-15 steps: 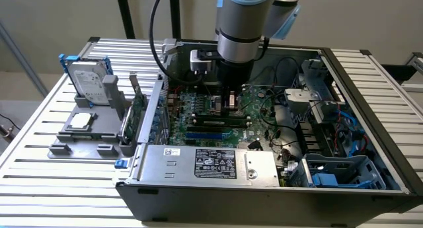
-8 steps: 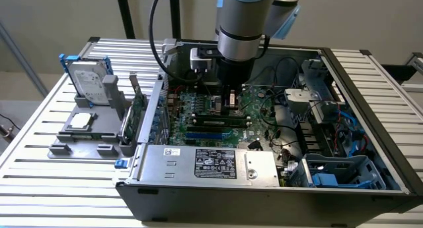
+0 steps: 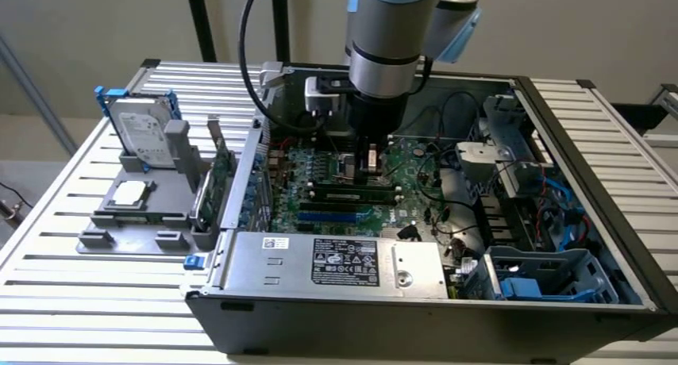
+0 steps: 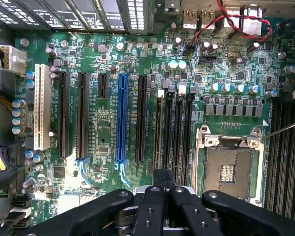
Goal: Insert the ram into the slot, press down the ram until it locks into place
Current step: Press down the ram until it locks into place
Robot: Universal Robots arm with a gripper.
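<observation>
**Gripper lowered into an open computer case, over the memory slots**

The arm reaches down into the open case (image 3: pixel 424 325), and its body hides the middle of the motherboard (image 3: pixel 307 163) in the exterior view. The gripper (image 3: pixel 371 170) hangs just above the board. In the wrist view the gripper (image 4: pixel 164 179) has its fingers (image 4: pixel 154 201) drawn tight together. Whether anything thin is pinched between them cannot be told, because the finger bodies cover the tips.

The slot (image 4: pixel 169 132) is one of four parallel black sockets directly ahead of the fingertips. Their near ends are hidden behind the gripper. In the exterior view the slot (image 3: pixel 344 192) lies just below the gripper, and its detail is hard to make out.

Room around the slots is narrow. The square metal processor socket (image 4: pixel 228 167) lies just beside them on one side, and a longer black socket and the blue socket (image 4: pixel 121 118) lie on the other. Red and black wires (image 4: pixel 236 22) cross the far edge of the board. The case walls and a power supply (image 3: pixel 339 262) enclose the board. A hard drive (image 3: pixel 143 131) stands outside the case on the slatted table (image 3: pixel 63 262), well apart.
</observation>
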